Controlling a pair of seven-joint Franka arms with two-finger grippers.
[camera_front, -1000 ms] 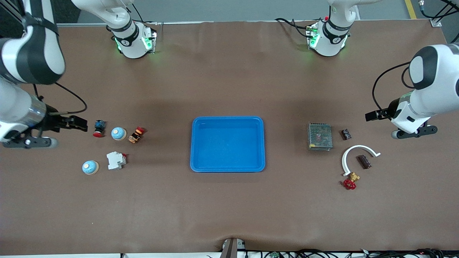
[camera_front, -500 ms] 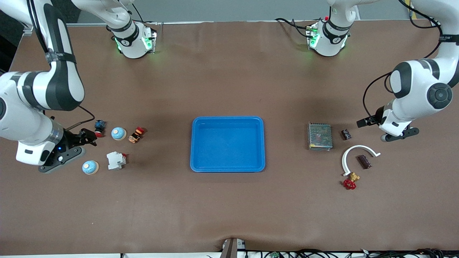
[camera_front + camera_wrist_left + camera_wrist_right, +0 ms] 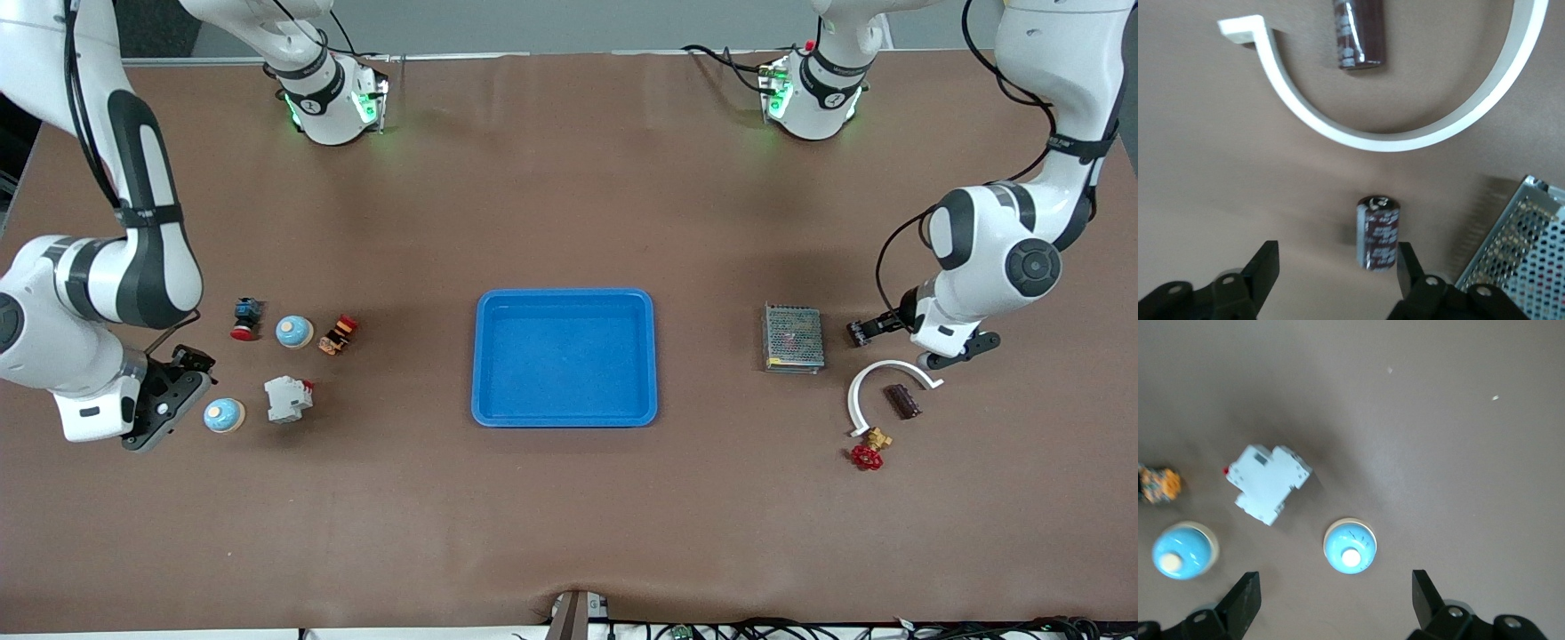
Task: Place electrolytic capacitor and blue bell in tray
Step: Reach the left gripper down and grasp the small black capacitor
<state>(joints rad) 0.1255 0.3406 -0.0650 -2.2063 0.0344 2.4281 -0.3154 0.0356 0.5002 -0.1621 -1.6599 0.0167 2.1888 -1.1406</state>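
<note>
Capacitors first: in the front view we see one capacitor [image 3: 901,401] lying inside the curve of a white arc piece [image 3: 876,383], its long axis slanted, toward the left arm's end of the bench [image 3: 569,516]. The smaller capacitor [image 3: 857,333], just beside the mesh box [image 3: 793,338], is mostly visible at the left claw's tip. The blue tray [image 3: 564,357] sits mid-bench. One blue bell [image 3: 223,415] lies just beside the right claw [image 3: 187,363], another bell [image 3: 293,332] farther from the camera, with a white breaker [image 3: 287,398] between them.

In the left wrist view, the small capacitor [image 3: 1378,232] lies on its side between the fingers [image 3: 1265,267], its marked end pointing away; the claw stands spread, touching nothing. The other capacitor [image 3: 1358,33] is cut off at the edge.

In the right wrist view, the bell [image 3: 1349,547] stands upright between wide-spread fingers [image 3: 1245,597].
</note>
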